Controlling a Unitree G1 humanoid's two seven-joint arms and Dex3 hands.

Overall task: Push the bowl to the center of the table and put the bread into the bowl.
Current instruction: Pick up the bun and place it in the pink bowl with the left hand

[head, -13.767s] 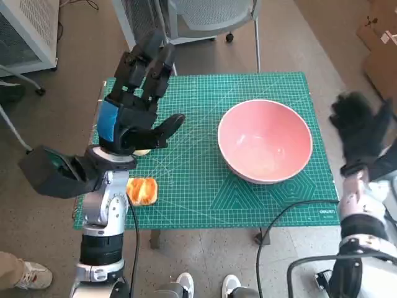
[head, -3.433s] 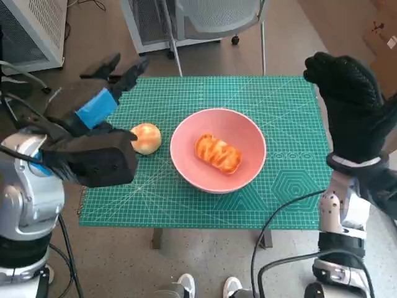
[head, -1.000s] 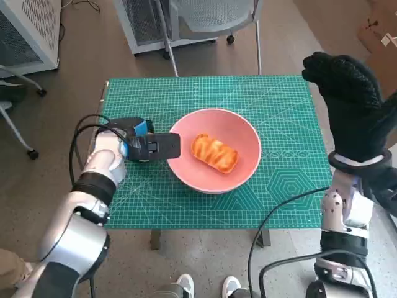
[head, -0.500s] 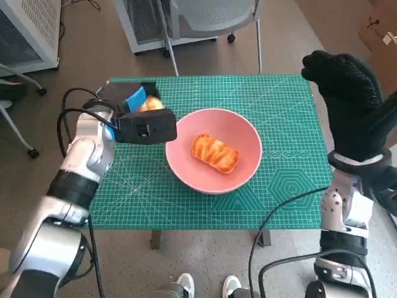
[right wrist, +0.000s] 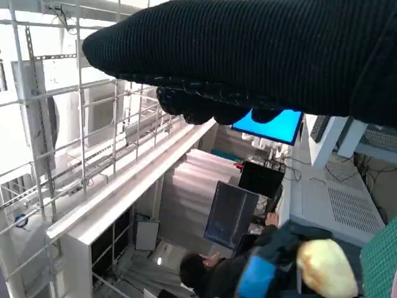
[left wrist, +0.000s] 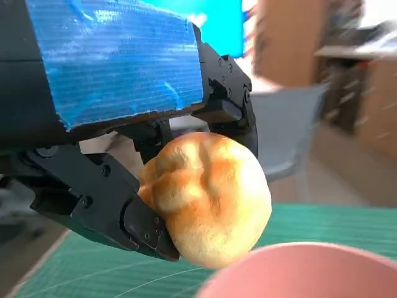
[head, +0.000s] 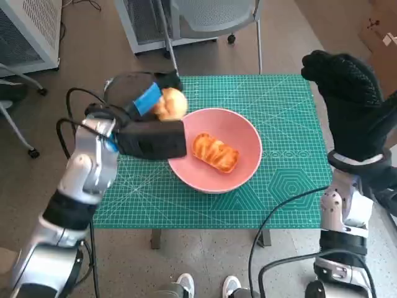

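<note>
gripping round glossy bun (left wrist: 208, 198), taped left hand (head: 149, 127)

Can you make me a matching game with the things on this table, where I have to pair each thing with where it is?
Things:
1. round bun
2. long bread
3. bowl
4. right hand

Places:
A. standing on the green mat
B. lying inside the bowl
C. raised beside the table, holding nothing
D. held in the left hand, by the bowl's rim

Right pairs: 1-D, 2-B, 3-A, 4-C
</note>
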